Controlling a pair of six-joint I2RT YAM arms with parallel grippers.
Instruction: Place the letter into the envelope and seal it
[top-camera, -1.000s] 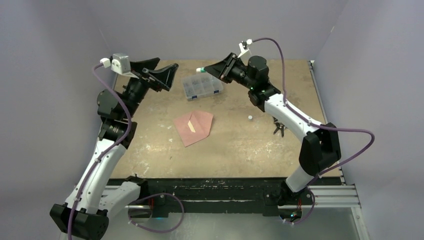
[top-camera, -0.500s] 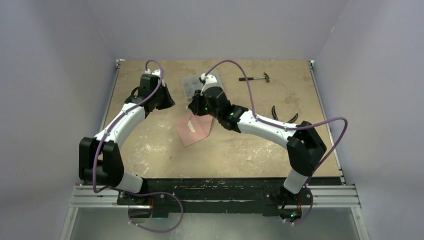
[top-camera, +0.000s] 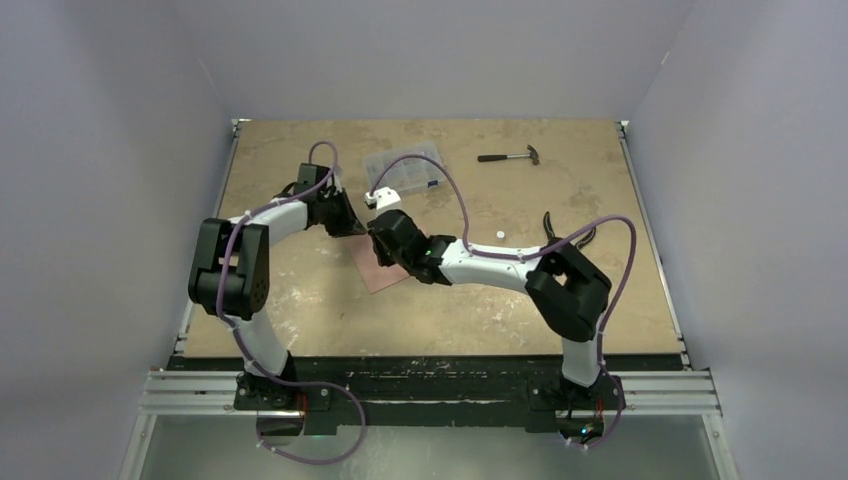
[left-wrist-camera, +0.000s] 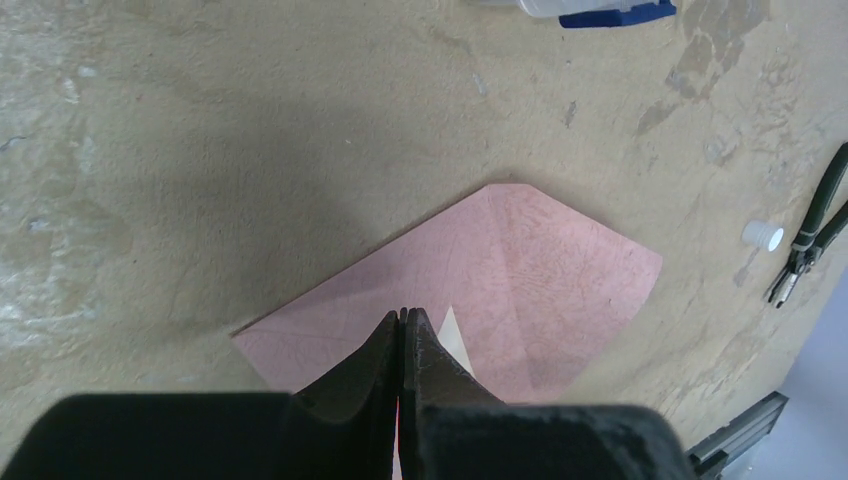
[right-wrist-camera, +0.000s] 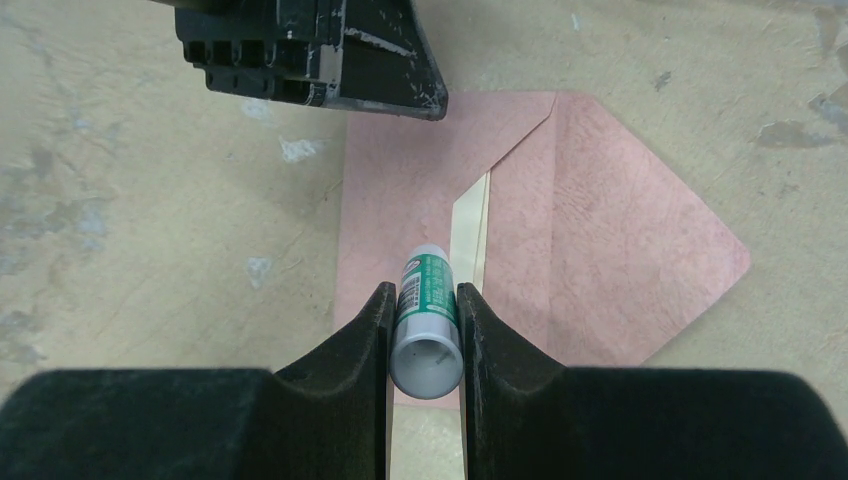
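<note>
The pink envelope (top-camera: 374, 272) lies flat on the table, with its flap open. A narrow pale strip (right-wrist-camera: 470, 228) shows along the pocket's edge. I cannot tell whether that strip is the letter, which is otherwise hidden. My left gripper (left-wrist-camera: 403, 316) is shut, its tips down at the envelope (left-wrist-camera: 545, 265) beside the strip (left-wrist-camera: 450, 330), and nothing shows between them. My right gripper (right-wrist-camera: 422, 292) is shut on a green-and-grey glue stick (right-wrist-camera: 427, 325) that points at the strip. The left gripper (right-wrist-camera: 320, 50) sits just beyond it.
A clear compartment box (top-camera: 405, 172) stands behind the envelope. A hammer (top-camera: 510, 156) lies at the back right. Black pliers (top-camera: 562, 228) and a small white cap (top-camera: 499, 235) lie to the right, with the pliers (left-wrist-camera: 815, 230) and cap (left-wrist-camera: 763, 235) also in the left wrist view.
Both arms came down from high over the back of the table onto the envelope. My left gripper went from open to shut. The right one kept hold of the glue stick.
</note>
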